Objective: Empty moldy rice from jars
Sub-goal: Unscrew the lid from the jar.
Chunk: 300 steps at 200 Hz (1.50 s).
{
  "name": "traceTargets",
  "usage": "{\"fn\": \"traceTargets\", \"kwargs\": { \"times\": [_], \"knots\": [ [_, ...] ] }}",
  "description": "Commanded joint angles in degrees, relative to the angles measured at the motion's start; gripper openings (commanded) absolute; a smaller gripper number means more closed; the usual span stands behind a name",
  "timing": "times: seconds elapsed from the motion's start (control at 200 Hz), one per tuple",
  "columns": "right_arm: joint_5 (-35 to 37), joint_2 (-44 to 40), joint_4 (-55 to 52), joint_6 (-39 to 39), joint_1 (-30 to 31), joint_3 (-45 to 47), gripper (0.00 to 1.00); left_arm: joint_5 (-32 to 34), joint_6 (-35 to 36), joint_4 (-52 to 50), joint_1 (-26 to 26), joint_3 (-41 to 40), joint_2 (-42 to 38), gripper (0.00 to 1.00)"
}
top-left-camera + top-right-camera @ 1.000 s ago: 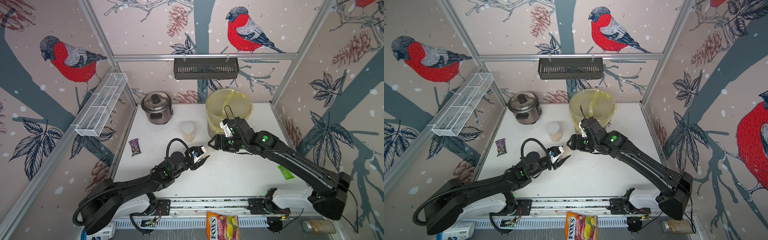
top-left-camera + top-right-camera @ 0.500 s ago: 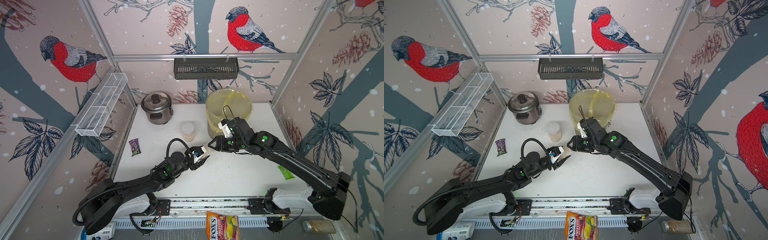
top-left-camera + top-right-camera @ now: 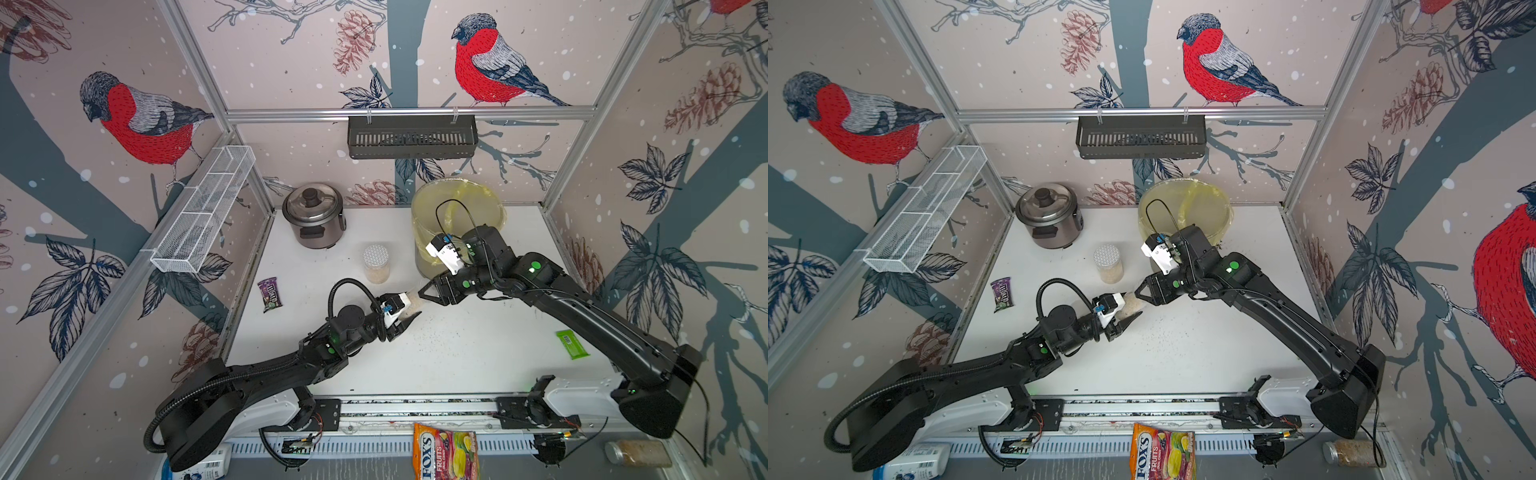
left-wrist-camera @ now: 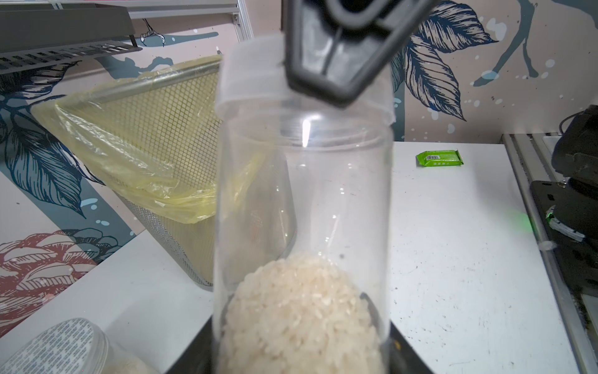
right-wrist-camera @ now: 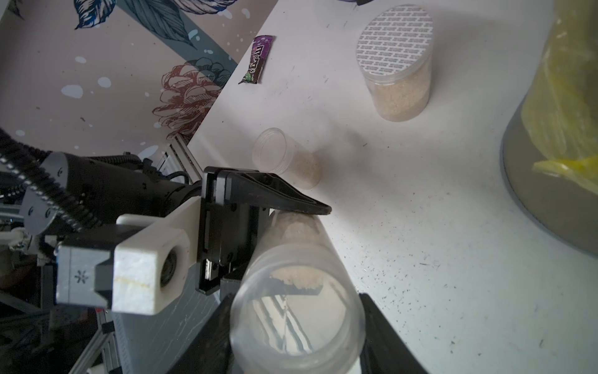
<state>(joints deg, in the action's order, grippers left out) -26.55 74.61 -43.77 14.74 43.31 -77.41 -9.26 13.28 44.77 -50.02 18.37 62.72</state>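
The left gripper (image 3: 409, 311) is clamping a narrow jar (image 4: 304, 194) tight, holding it tilted over the counter's (image 3: 478, 353) middle, with moldy rice (image 4: 301, 311) lying at its base. The right gripper (image 3: 424, 293), jaws part open, is pinching the jar's clear lid (image 5: 296, 323). A wider jar (image 3: 376, 264) is standing toward the back edge

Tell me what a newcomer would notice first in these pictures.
Mid-table, the left gripper holds a narrow jar with rice in its bottom, while the right gripper clamps its clear lid. Behind them at the back of the table stands the bin lined with a yellow bag. Big red-breasted birds cover the walls.
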Motion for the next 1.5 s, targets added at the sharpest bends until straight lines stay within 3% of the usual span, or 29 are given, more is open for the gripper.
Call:
{"fn": "traceTargets", "kwargs": {
  "times": [0.0, 0.23, 0.46, 0.845, 1.011, 1.251, 1.456, 1.496],
  "knots": [
    [3.4, 0.6, 0.0, -14.4, -0.8, -2.5, 0.18, -3.2, -1.2, 0.4, 0.2, -0.3, -0.4, 0.00],
    [4.6, 6.0, -10.4, -28.9, -1.0, -10.9, 0.22, -6.1, -2.7, 1.7, 0.9, -0.4, 0.3, 0.00],
    [7.1, 5.7, -15.2, -42.0, -2.2, -11.1, 0.27, -8.5, -2.3, 0.0, 0.8, 1.4, 2.1, 0.00],
    [-2.6, 1.7, -13.0, -53.3, -4.7, -6.2, 0.28, -6.2, -2.9, -1.9, 0.9, -1.3, -2.7, 0.00],
    [-4.8, 4.4, -14.5, -56.3, -4.9, -7.8, 0.27, -5.7, -4.9, 0.0, 0.9, -2.6, -3.5, 0.00],
    [-5.7, 3.7, -12.4, -54.7, -3.3, -6.7, 0.24, -5.7, -5.1, 4.3, 0.8, -2.8, 0.5, 0.00],
    [-2.6, 0.8, -8.6, -47.1, -3.5, -4.9, 0.24, -6.9, -4.4, 6.0, 0.8, -1.4, 3.7, 0.00],
    [-1.3, -0.4, -6.7, -43.8, -3.7, -4.2, 0.28, -7.0, -4.2, 5.9, 0.8, -1.4, 3.6, 0.00]
  ]
}}
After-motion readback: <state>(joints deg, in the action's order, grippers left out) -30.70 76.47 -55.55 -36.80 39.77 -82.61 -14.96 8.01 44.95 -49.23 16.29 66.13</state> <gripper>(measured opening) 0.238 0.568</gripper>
